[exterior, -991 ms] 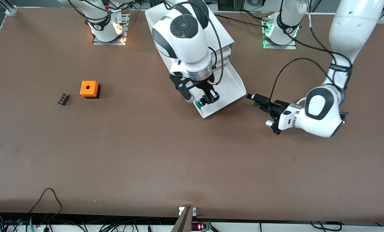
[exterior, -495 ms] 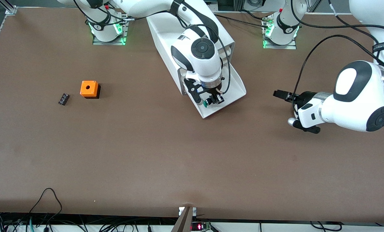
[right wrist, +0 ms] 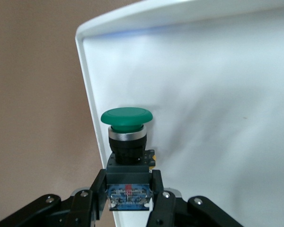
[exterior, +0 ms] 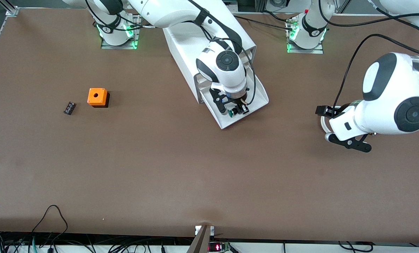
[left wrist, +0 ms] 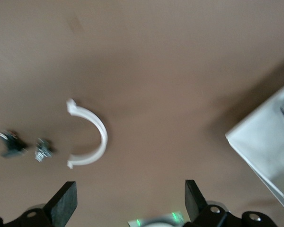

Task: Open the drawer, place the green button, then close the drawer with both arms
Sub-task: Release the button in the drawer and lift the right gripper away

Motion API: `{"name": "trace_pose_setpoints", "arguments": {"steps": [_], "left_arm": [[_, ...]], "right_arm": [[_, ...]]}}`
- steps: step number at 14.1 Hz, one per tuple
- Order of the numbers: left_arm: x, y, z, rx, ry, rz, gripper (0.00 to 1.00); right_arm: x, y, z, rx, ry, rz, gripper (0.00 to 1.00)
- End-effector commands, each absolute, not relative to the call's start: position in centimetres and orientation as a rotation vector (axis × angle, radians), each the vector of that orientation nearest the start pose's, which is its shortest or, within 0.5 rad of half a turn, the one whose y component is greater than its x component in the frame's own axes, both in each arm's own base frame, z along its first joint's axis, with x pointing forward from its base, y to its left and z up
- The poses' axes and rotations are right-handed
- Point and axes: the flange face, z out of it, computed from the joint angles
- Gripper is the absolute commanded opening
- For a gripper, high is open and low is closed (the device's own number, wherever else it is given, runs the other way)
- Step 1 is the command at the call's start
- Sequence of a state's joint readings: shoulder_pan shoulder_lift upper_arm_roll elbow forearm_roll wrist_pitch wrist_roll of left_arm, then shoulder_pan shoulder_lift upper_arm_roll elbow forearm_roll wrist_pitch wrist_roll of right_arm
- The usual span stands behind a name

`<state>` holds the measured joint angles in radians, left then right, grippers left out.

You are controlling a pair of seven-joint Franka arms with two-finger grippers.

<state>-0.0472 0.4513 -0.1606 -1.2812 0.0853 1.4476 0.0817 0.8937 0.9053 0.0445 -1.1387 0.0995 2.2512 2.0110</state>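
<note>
While you scan the front view from its left edge, you first meet a small black ribbed part (exterior: 69, 108) and, just beside it toward the centre, an orange cube (exterior: 97, 97) with a hole in its top, both sitting on the brown table (exterior: 160, 168) at middle left. At upper centre of the frame you see the white cabinet (exterior: 185, 45), with one drawer (exterior: 257, 92) pulled out toward the camera. The right gripper (exterior: 238, 110) hangs over that open drawer, near the tray's front edge, the end toward the camera. Its fingers are clamped on the black body of the button (exterior: 232, 112), which juts out past the fingertips with its green cap (right wrist: 127, 117) leading; in the right wrist view you find it over the tray's white floor. At the frame's right edge, middle height, the left gripper (exterior: 324, 111) waits above bare table, well apart from the drawer. The left wrist view shows you its fingers (left wrist: 64, 204) spread wide, holding nothing.
</note>
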Motion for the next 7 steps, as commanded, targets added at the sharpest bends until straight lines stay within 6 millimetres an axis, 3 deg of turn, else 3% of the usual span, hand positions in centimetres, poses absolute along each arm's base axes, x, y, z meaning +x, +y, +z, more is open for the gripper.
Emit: {"name": "trace_pose_setpoints", "arguments": {"steps": [1, 2, 3, 4, 7], "left_arm": [[66.35, -11.60, 49.08, -3.031, 0.438, 0.272, 1.00], [66.25, -11.59, 49.01, -3.033, 0.422, 0.281, 1.00], [66.16, -11.77, 48.97, -3.025, 0.392, 0.277, 1.00], [66.13, -11.93, 48.78, -3.040, 0.303, 0.276, 0.99], [65.96, -11.90, 48.75, -3.045, 0.121, 0.264, 0.99]], "right_arm": [[46.52, 63.59, 27.43, -2.416, 1.627, 0.158, 0.00], [46.61, 63.52, 27.31, -2.410, 1.640, 0.159, 0.05], [46.98, 63.24, 27.31, -2.392, 1.665, 0.167, 0.45], [47.13, 63.17, 27.39, -2.365, 1.694, 0.208, 0.99], [47.15, 63.34, 28.21, -2.347, 1.699, 0.229, 1.00]]}}
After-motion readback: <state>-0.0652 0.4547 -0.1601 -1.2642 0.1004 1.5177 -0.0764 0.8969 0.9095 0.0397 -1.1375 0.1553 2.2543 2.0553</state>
